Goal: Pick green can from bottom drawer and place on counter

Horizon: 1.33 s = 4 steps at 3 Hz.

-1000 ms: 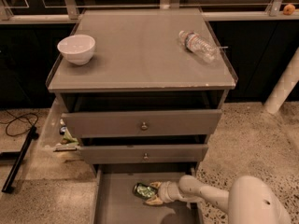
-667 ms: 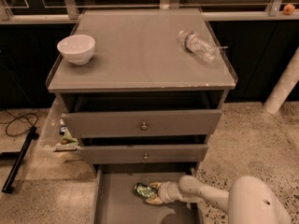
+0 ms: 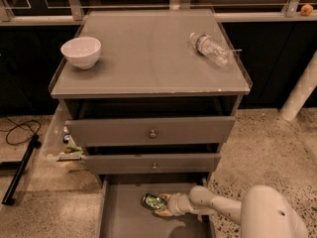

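The green can (image 3: pixel 152 201) lies on its side in the open bottom drawer (image 3: pixel 124 217), near the drawer's middle. My gripper (image 3: pixel 165 206) reaches into the drawer from the right on a white arm and sits right at the can's right end, touching or closing around it. The counter (image 3: pixel 148 58) is the flat grey cabinet top above the three drawers.
A white bowl (image 3: pixel 80 51) stands at the counter's left. A clear plastic water bottle (image 3: pixel 210 48) lies at its right rear. The two upper knobbed drawers (image 3: pixel 151 133) are slightly open above the can. A black cable and stand (image 3: pixel 20 167) lie on the floor at left.
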{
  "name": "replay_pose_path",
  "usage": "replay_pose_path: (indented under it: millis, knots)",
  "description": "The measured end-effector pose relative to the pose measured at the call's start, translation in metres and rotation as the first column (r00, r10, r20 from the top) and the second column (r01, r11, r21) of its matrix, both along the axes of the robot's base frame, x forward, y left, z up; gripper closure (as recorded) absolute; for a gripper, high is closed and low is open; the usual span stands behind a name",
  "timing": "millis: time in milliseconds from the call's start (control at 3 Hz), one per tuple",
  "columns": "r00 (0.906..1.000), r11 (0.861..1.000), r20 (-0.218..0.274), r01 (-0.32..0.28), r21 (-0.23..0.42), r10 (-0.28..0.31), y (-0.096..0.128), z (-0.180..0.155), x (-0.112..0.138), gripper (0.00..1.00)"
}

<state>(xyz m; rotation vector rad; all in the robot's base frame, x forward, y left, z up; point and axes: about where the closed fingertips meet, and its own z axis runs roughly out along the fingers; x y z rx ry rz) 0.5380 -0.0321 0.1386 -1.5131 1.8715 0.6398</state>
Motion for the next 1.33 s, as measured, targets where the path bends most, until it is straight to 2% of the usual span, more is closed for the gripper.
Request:
replay_pose_path:
  millis: [333, 667, 1333]
  knots:
    - [0.9999, 1.000, -0.014, -0.009, -0.012, 0.009, -0.011, 0.019, -0.007, 1.00]
    - [1.0000, 1.000, -0.003, -0.009, -0.011, 0.009, -0.029, 0.052, -0.013, 1.00]
    - [0.9981, 0.999, 0.050, 0.036, 0.002, -0.036, -0.091, 0.131, -0.025, 1.00]
